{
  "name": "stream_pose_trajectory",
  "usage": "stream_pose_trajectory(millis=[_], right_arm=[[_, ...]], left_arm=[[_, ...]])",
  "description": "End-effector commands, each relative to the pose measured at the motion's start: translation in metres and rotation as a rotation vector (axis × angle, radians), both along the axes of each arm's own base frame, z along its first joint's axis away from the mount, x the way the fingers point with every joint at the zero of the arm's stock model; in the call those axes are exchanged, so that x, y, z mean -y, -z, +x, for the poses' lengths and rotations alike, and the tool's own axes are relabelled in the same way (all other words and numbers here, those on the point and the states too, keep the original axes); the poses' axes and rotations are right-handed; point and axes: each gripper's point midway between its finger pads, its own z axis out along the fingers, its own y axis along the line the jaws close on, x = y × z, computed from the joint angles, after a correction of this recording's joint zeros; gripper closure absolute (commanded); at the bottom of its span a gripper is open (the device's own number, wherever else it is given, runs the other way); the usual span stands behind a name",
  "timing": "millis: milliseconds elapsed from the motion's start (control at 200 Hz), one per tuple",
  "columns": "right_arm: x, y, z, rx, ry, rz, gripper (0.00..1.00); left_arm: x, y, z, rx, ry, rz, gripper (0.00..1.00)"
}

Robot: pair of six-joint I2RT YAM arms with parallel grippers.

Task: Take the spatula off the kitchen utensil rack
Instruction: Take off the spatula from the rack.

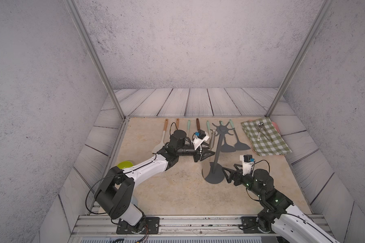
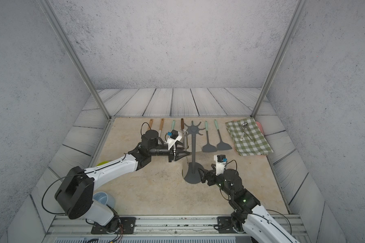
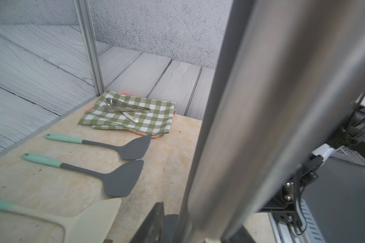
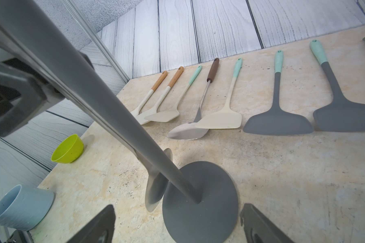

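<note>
Steel spatula, judged stiff, slick, is being clamped mid-handle by left claw; right claw is being held apart.

Robot lab cell dressed up as a kitchen, imo: aluminium posts, printed concrete-look walls and plank panels, 2 arms bolted to a rail, plus a kitchen utensil rack and spatulas on a stone-look tabletop.

Links: left arm, right arm are shelled in white | joints: black | left gripper, right gripper: black, triangular | cables: black, looped
</note>
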Motion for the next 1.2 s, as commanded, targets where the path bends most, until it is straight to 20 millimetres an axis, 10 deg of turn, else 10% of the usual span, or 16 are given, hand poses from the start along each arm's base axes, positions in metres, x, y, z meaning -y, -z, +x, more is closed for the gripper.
stream_pose_trajectory(millis=[0,581,1196], right_arm=[[-0.004,-0.002,0.0,0.004,-0.016,0.019,0.06],[-0.006,-0.002,0.0,0.014,-0.035,0.016,0.01],[-0.007,-0.002,0.0,0.018,-0.038,0.016,0.01]], left_arm=[[0.004,-0.007,-0.006,0.007,0.05,-0.02,0.65],[-0.008,-0.011,-0.014,0.024,0.003,0.009,1.0],[-0.041,-0.051,-0.02,0.158,-0.186,0.011,1.0]])
